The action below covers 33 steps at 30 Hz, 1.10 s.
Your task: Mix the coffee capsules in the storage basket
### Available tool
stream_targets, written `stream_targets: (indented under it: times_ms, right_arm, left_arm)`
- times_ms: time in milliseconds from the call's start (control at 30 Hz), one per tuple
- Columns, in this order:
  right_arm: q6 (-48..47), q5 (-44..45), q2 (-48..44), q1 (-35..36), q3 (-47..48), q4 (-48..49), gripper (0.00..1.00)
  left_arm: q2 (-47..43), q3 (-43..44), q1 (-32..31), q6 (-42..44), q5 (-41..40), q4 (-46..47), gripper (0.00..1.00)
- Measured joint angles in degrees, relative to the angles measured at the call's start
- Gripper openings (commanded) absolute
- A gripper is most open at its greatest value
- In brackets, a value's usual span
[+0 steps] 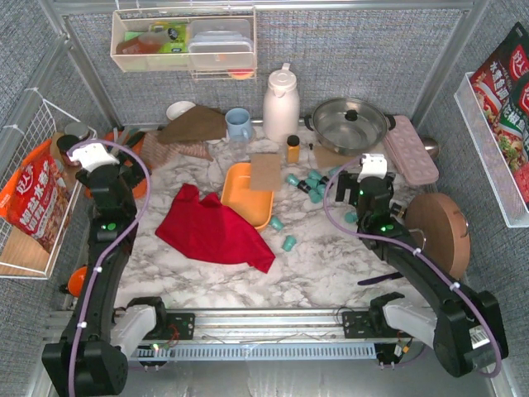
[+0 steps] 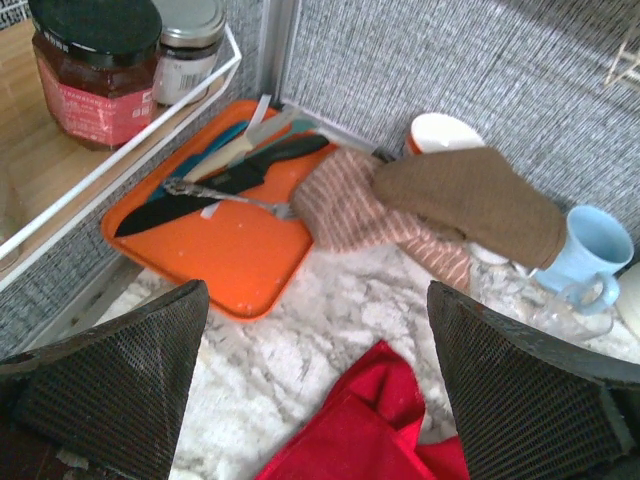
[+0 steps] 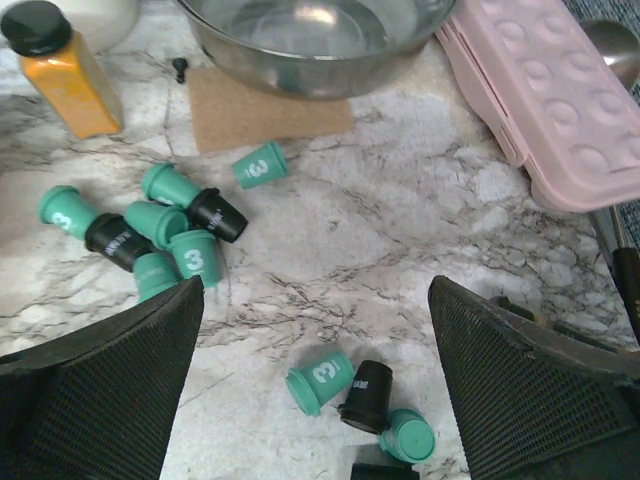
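Observation:
The storage basket, a shallow orange-yellow tray, lies mid-table with a brown card resting across its far end. No coffee capsules show inside it. The capsules lie loose on the marble: a teal and black cluster, a lone teal one, and a small group with a black one. My right gripper hangs open above that small group, touching none. Two more teal capsules lie by the basket's near end. My left gripper stands open at the far left, to the left of the red cloth.
A red cloth lies left of the basket. An orange tray with knives, a brown mitt and a blue cup sit at back left. An amber bottle, steel pot and pink egg tray stand behind the capsules.

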Motion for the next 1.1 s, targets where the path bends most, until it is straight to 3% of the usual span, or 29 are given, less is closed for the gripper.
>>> stream_targets:
  times_ms: [300, 467, 700, 1100]
  right_arm:
    - [-0.7, -3.8, -5.2, 2.0, 4.1, -8.0, 0.99]
    - [0.4, -6.8, -5.1, 2.9, 7.0, -12.5, 0.99]
    - [0.7, -11.5, -1.6, 6.3, 9.5, -14.6, 0.97]
    - [-2.4, -17.5, 2.7, 16.3, 12.1, -16.4, 0.96]
  left_arm:
    - [-1.9, 5.1, 0.0, -0.5, 4.1, -15.1, 0.99]
    - [-6.1, 2.5, 0.0, -2.3, 9.1, -15.1, 0.99]
    - [-5.2, 3.2, 0.0, -3.1, 19.2, -14.9, 0.99]
    - [-7.6, 0.6, -0.6, -3.5, 24.0, -17.0, 0.99]
